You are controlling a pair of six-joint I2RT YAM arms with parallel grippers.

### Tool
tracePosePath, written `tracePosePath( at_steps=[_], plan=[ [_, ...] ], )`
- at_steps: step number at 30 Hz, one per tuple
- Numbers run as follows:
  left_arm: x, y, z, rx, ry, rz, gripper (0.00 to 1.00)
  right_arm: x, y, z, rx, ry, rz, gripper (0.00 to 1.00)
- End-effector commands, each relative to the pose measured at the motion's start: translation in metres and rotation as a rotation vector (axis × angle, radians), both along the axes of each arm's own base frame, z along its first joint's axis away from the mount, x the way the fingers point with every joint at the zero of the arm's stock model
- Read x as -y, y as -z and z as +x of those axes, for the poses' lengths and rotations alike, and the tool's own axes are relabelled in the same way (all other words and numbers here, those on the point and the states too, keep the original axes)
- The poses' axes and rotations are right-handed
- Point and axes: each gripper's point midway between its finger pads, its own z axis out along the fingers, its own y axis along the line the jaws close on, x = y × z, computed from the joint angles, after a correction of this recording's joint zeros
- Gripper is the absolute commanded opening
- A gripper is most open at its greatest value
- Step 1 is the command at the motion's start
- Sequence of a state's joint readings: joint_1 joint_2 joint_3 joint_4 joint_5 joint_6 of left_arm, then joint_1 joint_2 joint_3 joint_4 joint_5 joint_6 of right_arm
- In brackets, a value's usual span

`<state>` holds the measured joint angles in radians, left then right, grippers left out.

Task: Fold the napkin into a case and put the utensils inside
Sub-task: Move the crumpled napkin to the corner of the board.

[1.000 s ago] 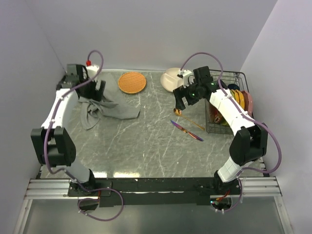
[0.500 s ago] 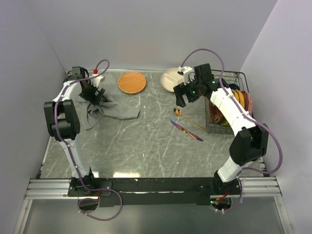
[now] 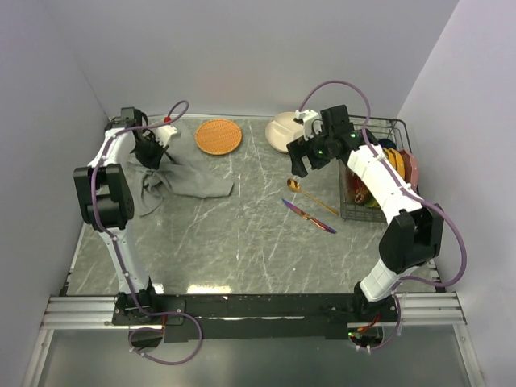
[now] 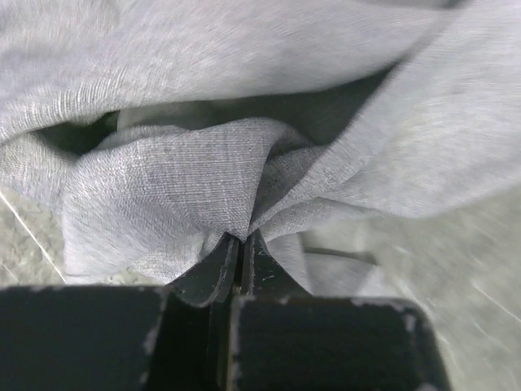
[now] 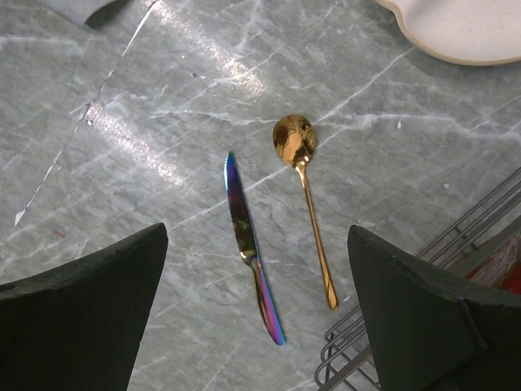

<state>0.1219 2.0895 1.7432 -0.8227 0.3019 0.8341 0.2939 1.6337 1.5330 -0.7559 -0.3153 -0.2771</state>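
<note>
Far left, the left claw [image 4: 242, 242] is pinched tight on a bunch of the napkin [image 3: 193, 182], which lies crumpled on the table [image 3: 242, 242]: no case yet. To the right, knife [image 5: 240, 220] and spoon [image 5: 294, 138] lie bare, with the right claw [image 3: 300, 167] spread wide above them, holding nothing. I'd say folding and loading both remain.

A robotics lab cell rather than a home — plain pale walls [image 3: 258, 56] box in a marble-patterned worktop [image 3: 242, 234], two cabled arms [image 3: 101, 197] are mounted on an aluminium rail [image 3: 81, 313], and a wire rack [image 3: 385, 125] of plates [image 3: 395, 165] stands just beside the right hand [image 3: 301, 166].
</note>
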Motion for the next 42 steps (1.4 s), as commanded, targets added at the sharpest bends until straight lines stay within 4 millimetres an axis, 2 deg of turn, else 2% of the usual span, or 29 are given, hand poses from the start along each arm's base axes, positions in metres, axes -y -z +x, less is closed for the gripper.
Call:
tracePosePath(
  at_steps=[1,2,3,4,5,6,8,9,11,13,14,15,17,18,19,20,21,22,23,24,25,26,27,31,32,34,38,40,42],
  plan=[
    [0.043,-0.087,-0.034,0.045,0.162,-0.133,0.01,-0.006,-0.019,0.014,0.033,0.015,0.040,1.00],
    [0.056,-0.098,-0.045,0.046,0.206,-0.149,0.01,-0.009,-0.024,0.020,0.036,0.014,0.054,1.00],
    [0.067,-0.111,-0.076,0.011,0.237,-0.167,0.01,-0.009,-0.025,0.020,0.023,0.017,0.060,1.00],
    [0.078,-0.113,-0.094,-0.012,0.272,-0.180,0.01,-0.012,-0.021,0.023,0.004,0.018,0.066,1.00],
    [0.091,-0.112,-0.114,-0.034,0.338,-0.167,0.01,-0.014,-0.029,0.027,0.015,0.016,0.077,1.00],
    [0.105,-0.103,-0.157,-0.105,0.387,-0.162,0.01,-0.016,-0.028,0.027,0.000,0.011,0.085,1.00],
    [0.127,-0.092,-0.205,-0.178,0.493,-0.156,0.01,-0.018,-0.024,0.029,-0.028,0.006,0.091,1.00],
    [0.130,-0.083,-0.243,-0.256,0.522,-0.165,0.01,-0.021,-0.023,0.029,-0.038,-0.005,0.097,1.00],
    [0.148,-0.079,-0.273,-0.310,0.558,-0.173,0.01,-0.024,-0.016,0.029,-0.067,-0.009,0.103,1.00],
    [0.157,-0.082,-0.288,-0.307,0.577,-0.188,0.12,-0.028,-0.008,0.027,-0.104,-0.014,0.119,1.00],
    [0.166,-0.095,-0.285,-0.276,0.575,-0.223,0.21,-0.029,-0.005,0.026,-0.121,-0.014,0.126,1.00],
    [0.169,-0.101,-0.279,-0.267,0.562,-0.237,0.44,-0.032,-0.002,0.025,-0.136,-0.017,0.136,1.00],
    [0.170,-0.115,-0.255,-0.242,0.451,-0.289,0.61,-0.038,0.005,0.024,-0.177,-0.020,0.156,1.00],
    [0.174,-0.131,-0.232,-0.212,0.411,-0.359,0.84,-0.040,0.008,0.023,-0.191,-0.021,0.162,1.00],
    [0.169,-0.137,-0.216,-0.199,0.353,-0.400,0.86,-0.043,0.012,0.023,-0.211,-0.025,0.173,0.99],
    [0.147,-0.151,-0.184,-0.138,0.229,-0.438,0.87,-0.045,0.015,0.022,-0.223,-0.024,0.175,0.96],
    [0.136,-0.137,-0.161,-0.166,0.152,-0.451,0.85,-0.050,0.018,0.020,-0.233,-0.030,0.178,0.94],
    [0.116,-0.133,-0.140,-0.165,0.011,-0.470,0.83,-0.052,0.023,0.019,-0.252,-0.025,0.186,0.92],
    [0.107,-0.133,-0.116,-0.107,-0.026,-0.461,0.79,-0.057,0.024,0.017,-0.262,-0.034,0.197,0.87],
    [0.103,-0.119,-0.100,-0.115,-0.067,-0.458,0.77,-0.064,0.027,0.013,-0.274,-0.048,0.201,0.84],
    [0.098,-0.113,-0.090,-0.111,-0.129,-0.451,0.77,-0.069,0.033,0.006,-0.296,-0.056,0.198,0.81],
    [0.098,-0.098,-0.084,-0.128,-0.171,-0.455,0.77,-0.071,0.038,0.006,-0.297,-0.057,0.195,0.77],
    [0.096,-0.096,-0.058,-0.042,-0.194,-0.468,0.77,-0.078,0.041,-0.001,-0.310,-0.066,0.192,0.77],
    [0.106,-0.057,-0.032,-0.140,-0.318,-0.485,0.78,-0.092,0.063,-0.019,-0.388,-0.068,0.199,0.73],
    [0.114,-0.046,-0.024,-0.173,-0.324,-0.492,0.77,-0.094,0.065,-0.020,-0.395,-0.067,0.201,0.73],
    [0.123,-0.044,-0.014,-0.173,-0.344,-0.514,0.78,-0.097,0.074,-0.028,-0.434,-0.060,0.210,0.73],
    [0.155,-0.019,-0.024,-0.228,-0.300,-0.456,0.75,-0.112,0.090,-0.042,-0.465,-0.088,0.203,0.73],
    [0.159,-0.007,-0.033,-0.269,-0.314,-0.442,0.71,-0.120,0.101,-0.047,-0.489,-0.106,0.182,0.74],
    [0.158,0.009,-0.043,-0.334,-0.336,-0.428,0.50,-0.129,0.108,-0.053,-0.512,-0.127,0.166,0.75]
  ],
)
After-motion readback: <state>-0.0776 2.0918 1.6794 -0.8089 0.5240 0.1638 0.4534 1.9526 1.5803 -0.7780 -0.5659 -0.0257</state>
